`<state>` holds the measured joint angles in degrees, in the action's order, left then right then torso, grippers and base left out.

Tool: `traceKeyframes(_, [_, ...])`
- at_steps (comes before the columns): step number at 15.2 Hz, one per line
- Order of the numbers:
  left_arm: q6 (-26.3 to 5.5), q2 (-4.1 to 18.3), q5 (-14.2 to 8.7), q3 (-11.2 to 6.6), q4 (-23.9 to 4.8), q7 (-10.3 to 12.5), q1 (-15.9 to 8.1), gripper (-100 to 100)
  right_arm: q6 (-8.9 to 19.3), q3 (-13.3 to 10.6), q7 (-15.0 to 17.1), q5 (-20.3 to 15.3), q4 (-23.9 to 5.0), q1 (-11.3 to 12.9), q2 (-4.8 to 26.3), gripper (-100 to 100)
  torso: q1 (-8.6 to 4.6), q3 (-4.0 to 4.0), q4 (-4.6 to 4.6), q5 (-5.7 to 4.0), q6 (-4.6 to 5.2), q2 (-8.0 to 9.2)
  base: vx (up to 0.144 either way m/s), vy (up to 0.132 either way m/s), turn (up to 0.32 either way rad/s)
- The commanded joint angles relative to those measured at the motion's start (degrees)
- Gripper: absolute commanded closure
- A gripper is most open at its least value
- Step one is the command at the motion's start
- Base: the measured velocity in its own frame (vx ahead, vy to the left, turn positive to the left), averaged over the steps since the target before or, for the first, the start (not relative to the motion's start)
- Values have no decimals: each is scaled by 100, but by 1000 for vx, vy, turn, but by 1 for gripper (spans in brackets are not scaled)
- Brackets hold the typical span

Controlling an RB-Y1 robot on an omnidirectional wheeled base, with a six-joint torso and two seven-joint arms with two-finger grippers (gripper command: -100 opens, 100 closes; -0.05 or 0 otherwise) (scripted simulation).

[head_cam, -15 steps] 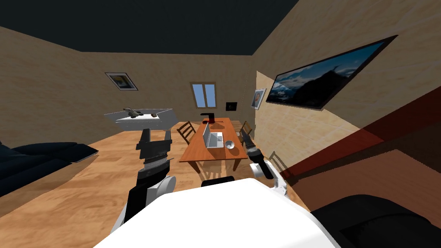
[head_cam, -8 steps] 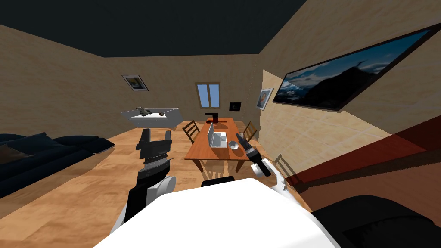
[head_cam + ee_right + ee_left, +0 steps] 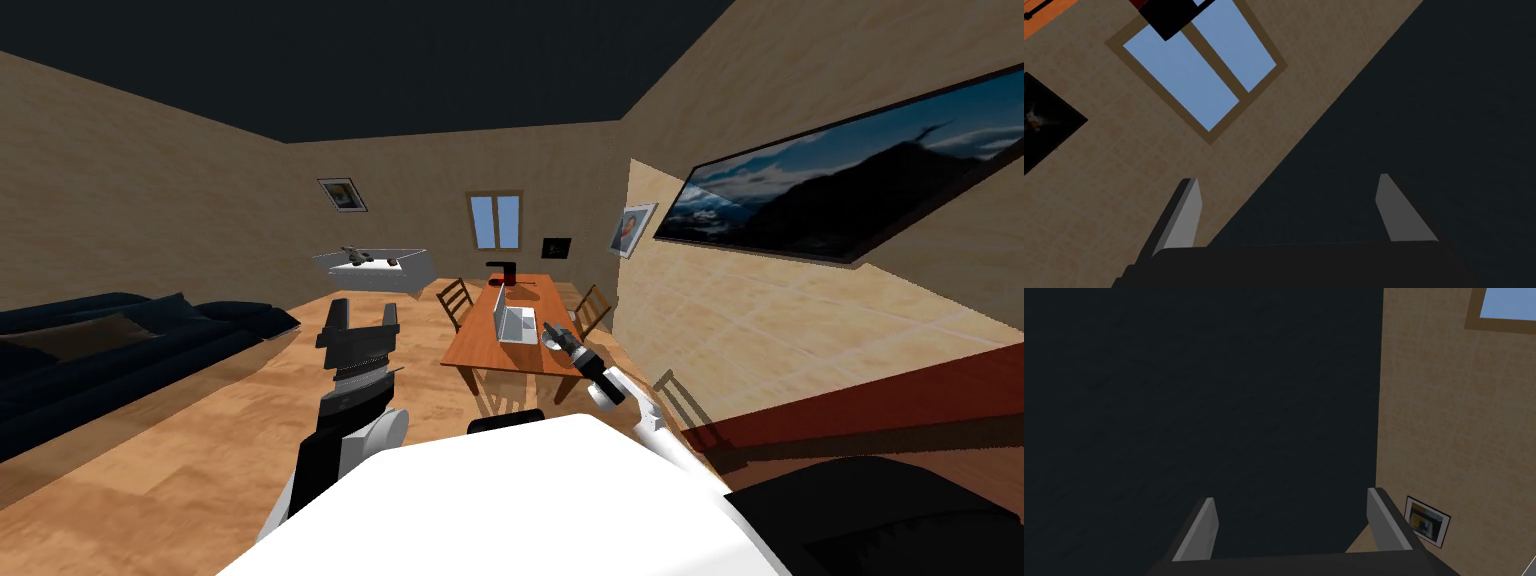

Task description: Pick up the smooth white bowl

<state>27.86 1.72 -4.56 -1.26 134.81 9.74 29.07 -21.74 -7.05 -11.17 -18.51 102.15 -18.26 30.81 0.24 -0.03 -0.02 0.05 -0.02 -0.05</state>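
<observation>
A small pale bowl point(image 3: 546, 340) sits on the near right part of an orange-brown table point(image 3: 480, 348), across the room, just right of an open grey laptop point(image 3: 515, 323). My right gripper point(image 3: 553, 328) is raised in front of me and overlaps the bowl in the head view, far short of it. Its fingers point(image 3: 1183, 216) stand open with nothing between them. My left gripper point(image 3: 363, 318) is held up at the left, also open and empty, its fingers point(image 3: 1200, 529) wide apart.
Wooden chairs point(image 3: 456, 298) point(image 3: 592, 308) flank the table, and a shadow falls near the right wall. A dark object point(image 3: 500, 272) sits at the table's far end. A dark sofa point(image 3: 100, 340) lines the left; a white counter point(image 3: 375, 268) is behind.
My view has swung: the table, window and counter have slid right in the picture and the sofa shows more. My left arm keeps its raised pose; my right gripper has shifted left in the picture, over the bowl.
</observation>
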Motion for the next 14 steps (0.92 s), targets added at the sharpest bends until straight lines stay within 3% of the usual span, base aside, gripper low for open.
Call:
traceKeyframes(1, [0,0,0,0,0,0,0,0,46,-91,-31,-236,-286,-5,286,-100,0,0,0,0,0,0,10,68,163])
traceKeyframes(5, [0,0,0,0,0,0,0,0,151,-290,-97,-617,-809,130,690,-100,7,0,0,2,0,1,14,78,152])
traceKeyframes(7, [0,0,0,0,0,0,0,0,151,-290,-97,-617,-954,130,690,-100,11,0,0,3,1,-1,23,66,85])
traceKeyframes(11, [0,0,0,0,0,0,0,0,256,-497,-164,-1005,-1554,263,1036,-100,0,1,1,0,-1,2,15,57,153])
traceKeyframes(13, [0,0,0,0,0,0,0,0,256,-497,-164,-1005,-1554,263,1036,-100,-1,2,1,1,3,3,13,36,6])
traceKeyframes(14, [0,0,0,-1,0,0,1,0,308,-603,-198,-1200,-1738,328,1198,-100,-7,3,1,0,4,5,9,40,134])
